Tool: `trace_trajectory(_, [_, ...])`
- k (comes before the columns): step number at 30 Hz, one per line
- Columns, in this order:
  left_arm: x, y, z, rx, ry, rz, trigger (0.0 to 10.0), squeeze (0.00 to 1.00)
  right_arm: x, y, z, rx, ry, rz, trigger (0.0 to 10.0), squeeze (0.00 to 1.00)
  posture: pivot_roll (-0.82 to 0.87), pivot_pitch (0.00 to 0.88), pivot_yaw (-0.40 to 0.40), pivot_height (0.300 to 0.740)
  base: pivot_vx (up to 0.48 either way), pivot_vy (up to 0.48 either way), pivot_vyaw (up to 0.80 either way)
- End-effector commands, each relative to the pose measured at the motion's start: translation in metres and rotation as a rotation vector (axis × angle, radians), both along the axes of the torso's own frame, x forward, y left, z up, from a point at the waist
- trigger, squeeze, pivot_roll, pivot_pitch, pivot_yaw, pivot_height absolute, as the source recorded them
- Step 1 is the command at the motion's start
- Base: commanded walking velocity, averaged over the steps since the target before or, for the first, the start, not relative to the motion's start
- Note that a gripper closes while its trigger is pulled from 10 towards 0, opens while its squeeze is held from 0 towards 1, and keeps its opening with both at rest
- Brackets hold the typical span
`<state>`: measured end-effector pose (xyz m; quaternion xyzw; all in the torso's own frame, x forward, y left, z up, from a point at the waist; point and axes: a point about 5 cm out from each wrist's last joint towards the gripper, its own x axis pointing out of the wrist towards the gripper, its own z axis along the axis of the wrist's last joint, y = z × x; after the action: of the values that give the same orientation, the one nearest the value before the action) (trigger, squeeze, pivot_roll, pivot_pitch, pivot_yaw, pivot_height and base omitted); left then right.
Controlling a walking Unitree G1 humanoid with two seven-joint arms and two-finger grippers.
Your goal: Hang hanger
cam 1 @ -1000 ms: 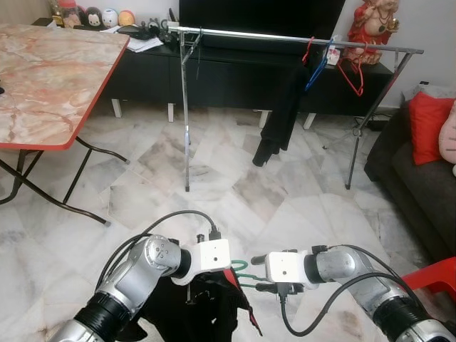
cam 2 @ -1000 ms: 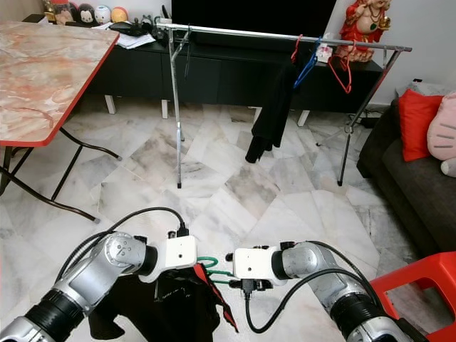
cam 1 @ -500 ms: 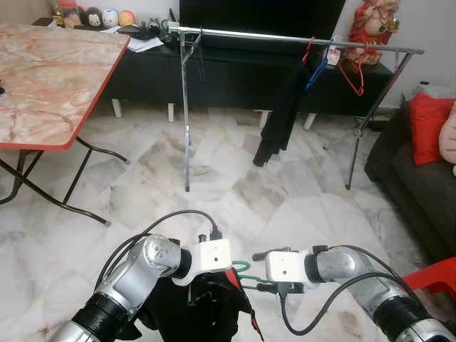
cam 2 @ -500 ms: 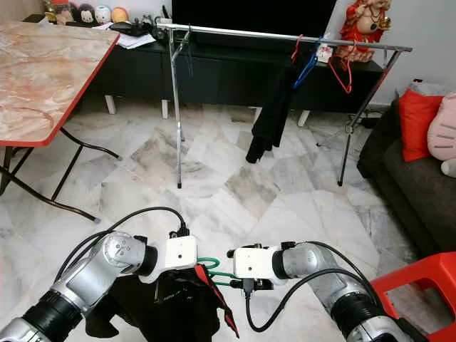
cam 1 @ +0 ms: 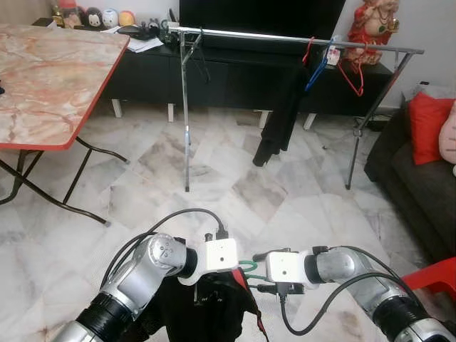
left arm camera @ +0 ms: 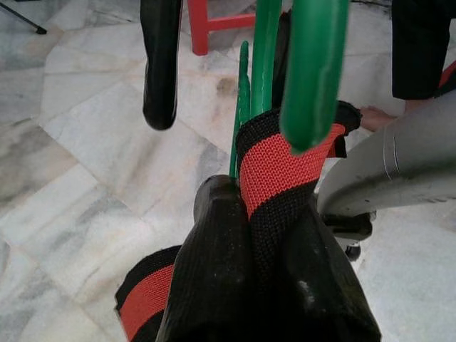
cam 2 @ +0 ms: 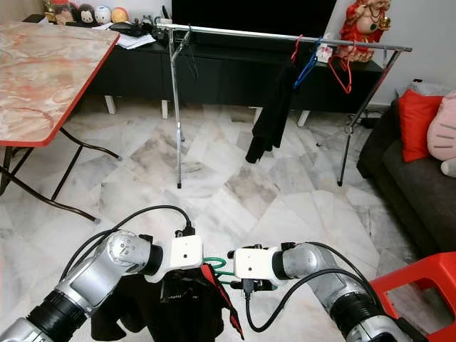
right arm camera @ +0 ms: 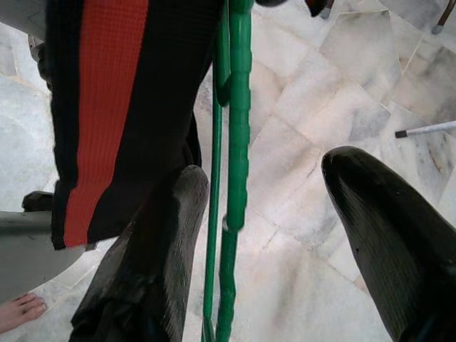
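A: Right in close, both arms meet low over the marble floor (cam 1: 235, 185). The left gripper (left arm camera: 235, 206) has both fingers pressed against the black-and-red garment (left arm camera: 274, 164), one on each side.

B: So is it pinching?

A: Yes; both fingers touch cloth, so I'd call those fingers closed on it. The right gripper (right arm camera: 285, 235) is spread wide, with the green hanger (right arm camera: 237, 142) running between its fingers, lying against one and well clear of the other.

B: And where's the hanger overall?

A: Low between the two wrists (cam 1: 246, 269), the garment draped on it, dark cloth bunched beneath the left arm.

B: Progress?

A: My read: early. The garment seems threaded on, but the hanger sits near the floor, well apart from the clothes rail (cam 1: 249, 34) across the room. Carrying it over and hooking it on remain.

B: Anything on that rail?

A: A black garment (cam 1: 279, 117) hangs there, with a blue hanger (cam 1: 314, 71) and red hangers (cam 1: 352, 75) beside it. Beyond stands the dark TV cabinet (cam 1: 142, 71); the marble-top table (cam 1: 50, 78) is on the left, a sofa (cam 1: 420, 178) on the right.
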<state>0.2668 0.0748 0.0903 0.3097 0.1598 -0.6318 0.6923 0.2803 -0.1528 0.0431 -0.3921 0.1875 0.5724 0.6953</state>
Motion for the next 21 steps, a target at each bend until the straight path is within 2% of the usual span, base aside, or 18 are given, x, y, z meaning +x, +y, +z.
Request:
trace_trajectory(1, [-0.0015,-0.0084,0.0082,-0.032,-0.019,-0.031,10.0,0.0,0.0014,-0.0019,0.0012,-0.014,-0.002,0.004,10.0,0.0,-0.01,0.0,-0.165,0.74,0.0,0.0,0.0])
trace_trajectory(14, [-0.0018,-0.0158,0.0143,-0.072,-0.034,-0.032,10.0,0.0,0.0023,-0.0022,0.0016,-0.016,-0.005,0.001,10.0,0.0,-0.01,0.0,-0.166,0.74,0.0,0.0,0.0])
trace_trajectory(15, [-0.0018,-0.0159,0.0146,-0.073,-0.034,-0.033,10.0,0.0,0.002,-0.0024,0.0015,-0.016,-0.002,0.002,9.2,0.0,-0.01,0.0,-0.166,0.74,0.0,0.0,0.0])
trace_trajectory(16, [-0.0019,-0.016,0.0148,-0.074,-0.034,-0.033,10.0,0.0,0.0017,-0.0025,0.0013,-0.015,0.0,0.003,4.2,0.0,-0.01,0.0,-0.166,0.74,0.0,0.0,0.0])
trace_trajectory(17, [-0.002,-0.0161,0.0148,-0.074,-0.034,-0.033,10.0,0.0,0.0013,-0.0026,0.0012,-0.014,0.003,0.005,1.2,0.0,-0.01,0.0,-0.166,0.74,0.0,0.0,0.0])
trace_trajectory(18, [-0.002,-0.0161,0.0148,-0.075,-0.034,-0.033,10.0,0.0,0.0009,-0.0027,0.0011,-0.012,0.006,0.008,0.0,0.0,-0.01,0.0,-0.166,0.74,0.0,0.0,0.0])
trace_trajectory(21, [-0.0022,-0.0162,0.0147,-0.074,-0.033,-0.033,10.0,0.0,0.0002,-0.0026,0.0011,-0.009,0.01,0.012,0.0,0.0,-0.01,0.0,-0.166,0.74,0.0,0.0,0.0])
